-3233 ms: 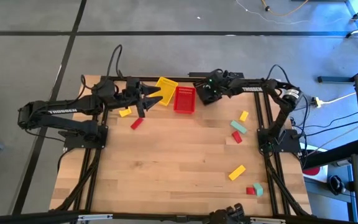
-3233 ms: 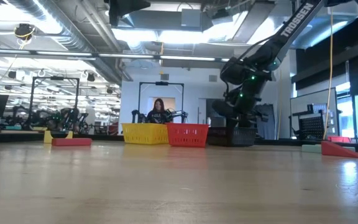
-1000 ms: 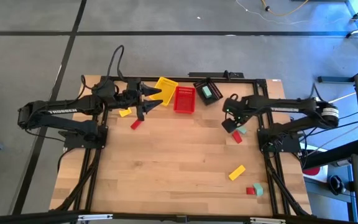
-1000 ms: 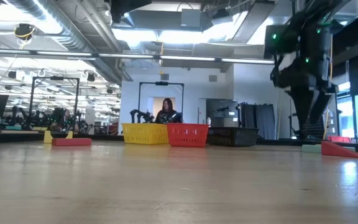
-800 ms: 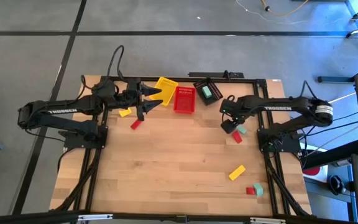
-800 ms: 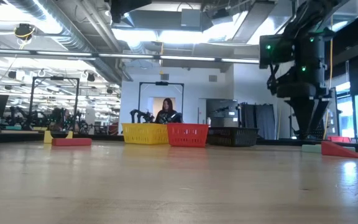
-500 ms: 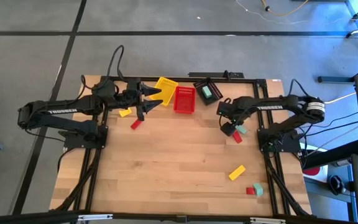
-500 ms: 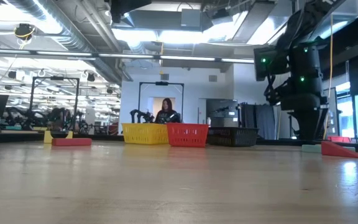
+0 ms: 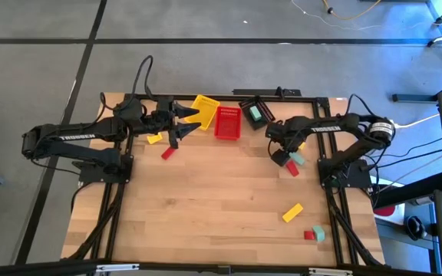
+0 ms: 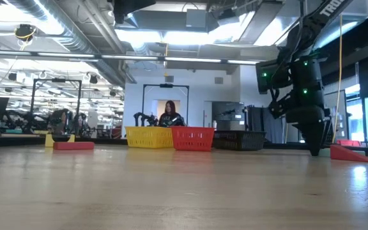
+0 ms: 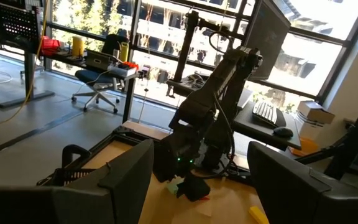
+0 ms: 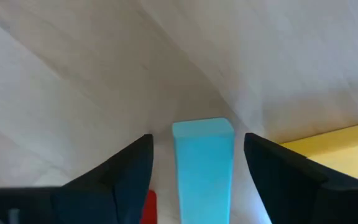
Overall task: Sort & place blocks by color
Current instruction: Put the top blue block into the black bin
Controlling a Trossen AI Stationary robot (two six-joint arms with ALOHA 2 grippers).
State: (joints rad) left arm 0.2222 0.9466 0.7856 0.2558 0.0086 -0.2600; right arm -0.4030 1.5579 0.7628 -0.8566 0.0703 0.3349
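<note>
Our left gripper (image 9: pixel 192 116) waits by the yellow basket (image 9: pixel 204 105), jaws wide and empty. Our right gripper (image 9: pixel 282 159) has swung over from the black basket (image 9: pixel 255 112) and dropped to the table; its jaws now straddle the teal block (image 12: pixel 202 163), narrowing but not yet touching. We judge a pick is imminent.

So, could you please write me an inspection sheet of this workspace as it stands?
Surface: wooden table, bare in the middle.
Job's things: teal block between the right hand's fingers; yellow block, red block lying loose.
Job's containers: yellow basket, red basket, black basket at the far edge.
Grippers: left hand open by the yellow basket; right hand open, straddling the teal block.
Cables: black cable behind the left arm.
Surroundings: person beyond the table.
</note>
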